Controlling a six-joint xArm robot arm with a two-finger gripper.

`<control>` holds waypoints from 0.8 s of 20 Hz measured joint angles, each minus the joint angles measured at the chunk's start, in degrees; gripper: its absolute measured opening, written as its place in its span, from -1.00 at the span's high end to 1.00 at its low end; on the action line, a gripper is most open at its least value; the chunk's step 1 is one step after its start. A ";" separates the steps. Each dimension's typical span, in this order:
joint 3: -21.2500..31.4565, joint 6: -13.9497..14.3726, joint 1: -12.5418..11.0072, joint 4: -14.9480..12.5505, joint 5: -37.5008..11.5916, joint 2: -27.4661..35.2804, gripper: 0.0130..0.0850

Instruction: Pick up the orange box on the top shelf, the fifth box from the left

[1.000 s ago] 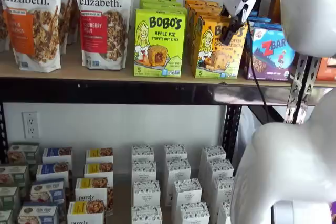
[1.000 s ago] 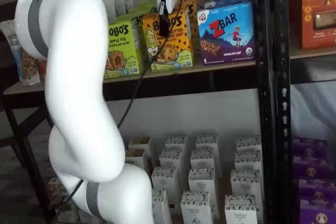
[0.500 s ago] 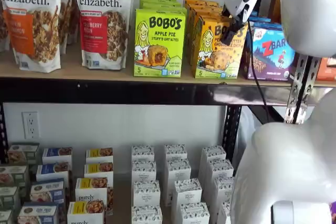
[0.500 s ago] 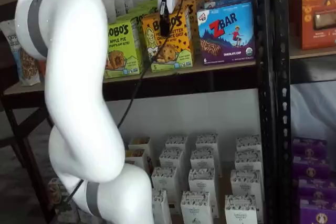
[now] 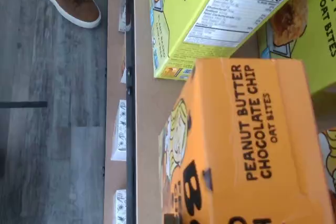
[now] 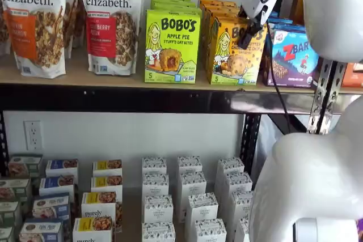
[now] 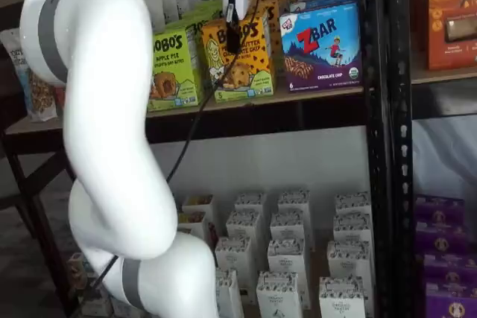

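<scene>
The orange box (image 6: 233, 58) stands at the front of its row on the top shelf (image 6: 113, 99), between a lime-green Apple Pie box (image 6: 172, 46) and a blue ZBar box (image 6: 295, 55). It shows in both shelf views (image 7: 250, 65). My gripper (image 6: 245, 37) hangs at the box's upper front, its black fingers over the box face, also in a shelf view (image 7: 232, 37). No gap between the fingers shows, so I cannot tell if they grip. The wrist view looks closely at the orange box's top panel (image 5: 247, 145); no fingers show there.
Purely Elizabeth granola bags (image 6: 34, 21) stand at the shelf's left. Small white cartons (image 6: 187, 196) fill the lower level. A black perforated upright (image 7: 380, 109) stands right of the ZBar box (image 7: 324, 46). My white arm (image 7: 104, 109) blocks much of the left side.
The gripper has stayed still at the orange box's front. The boxes stand as before.
</scene>
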 joint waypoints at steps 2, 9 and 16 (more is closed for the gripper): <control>0.10 0.09 0.10 0.12 -0.11 -0.03 -0.22; 0.12 0.51 0.52 0.30 -0.02 0.01 0.00; 0.07 0.81 0.83 0.20 0.09 0.05 0.22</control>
